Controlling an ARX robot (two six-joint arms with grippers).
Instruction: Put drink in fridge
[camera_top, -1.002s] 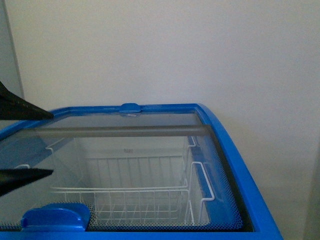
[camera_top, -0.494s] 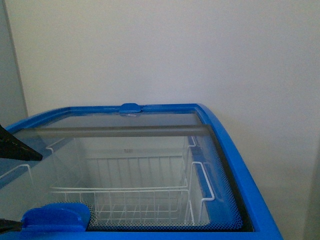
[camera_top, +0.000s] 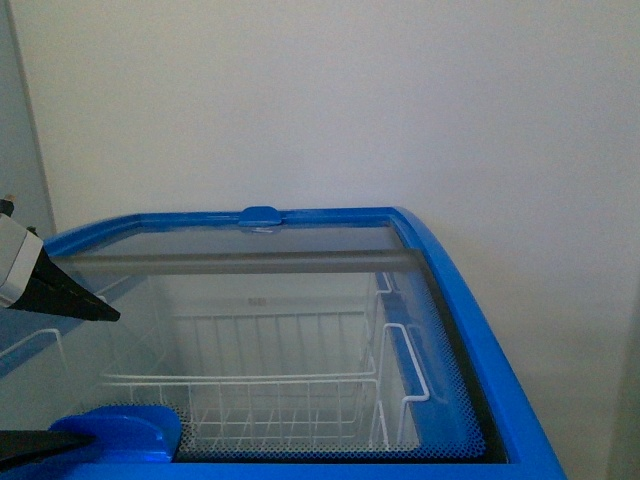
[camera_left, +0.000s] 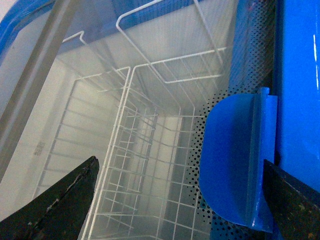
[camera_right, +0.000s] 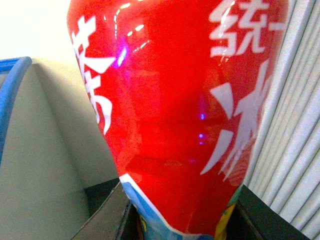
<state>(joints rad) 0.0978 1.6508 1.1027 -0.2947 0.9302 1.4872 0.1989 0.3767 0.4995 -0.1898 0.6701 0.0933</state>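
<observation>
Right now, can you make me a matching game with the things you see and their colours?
Things:
1. drink
2. wire basket
3. lid handle
4. left gripper

Colours:
A. white
B. black
C. red
D. blue

Pairs: 1-C, 2-A, 3-D, 4-B
</observation>
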